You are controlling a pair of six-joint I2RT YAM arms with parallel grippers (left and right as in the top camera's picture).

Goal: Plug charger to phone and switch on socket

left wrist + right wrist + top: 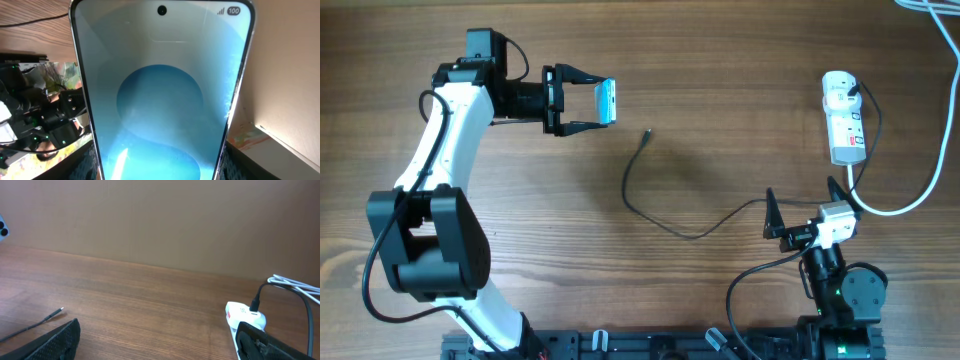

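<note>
Left gripper grips the phone; right gripper stands wide open near the socket. Charger lies between: best pinched just behind its tip, squared to the port.

I see bare desk all round the charger tip. Its cable loops across mid-desk, and the socket lies well apart, far right.
</note>
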